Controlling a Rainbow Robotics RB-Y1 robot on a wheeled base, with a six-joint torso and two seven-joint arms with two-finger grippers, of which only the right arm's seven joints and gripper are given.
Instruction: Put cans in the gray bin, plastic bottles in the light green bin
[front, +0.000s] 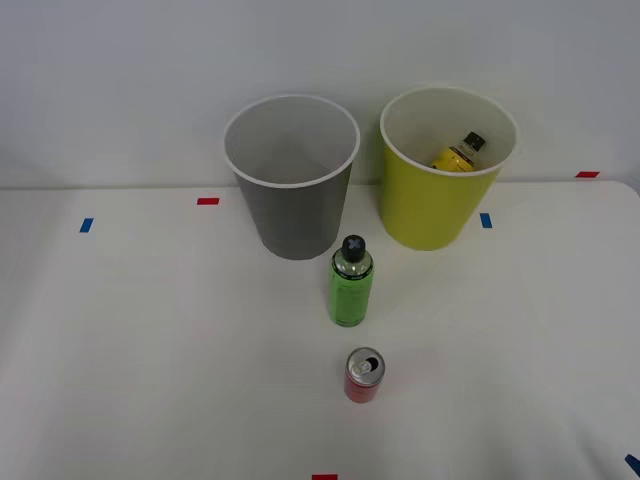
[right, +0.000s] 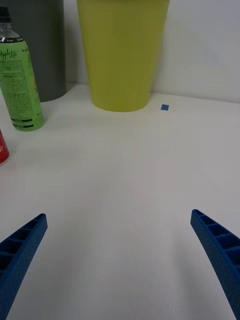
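While the yellow-labelled bottle (front: 458, 153) already lies inside the light green bin (front: 430, 215), you have two things left standing on the tabletop (front: 150, 350) in the front view. Take the gray bin (front: 295, 215) as your landmark: the green-labelled bottle (front: 351, 283) stands upright just in front of it, toward the light green bin's side, and the red can (front: 363, 375) stands upright further forward again, nearer the robot and well apart from both bins. The gray bin looks empty as far as its pale inside shows. The bottle is clear green with a black screw cap, taller than the can; the can is short, red, with a silver top and pull-tab. Both have their long axes vertical.

In the right wrist view, you see the fingers (right: 120, 260) spread wide, one blue ribbed finger at each lower corner, holding nothing, with bare tabletop between them. The light green bin stands straight ahead of the fingers, and the gray bin (right: 42, 50) beside it. The green-labelled bottle (right: 19, 80) stands in front of the gray bin, off to one side of the fingers' line, and just a sliver of the red can (right: 3, 147) shows nearer still on that same side. So neither thing lies between the fingers: I judge you must swing the wrist toward the gray bin's side before closing on either.
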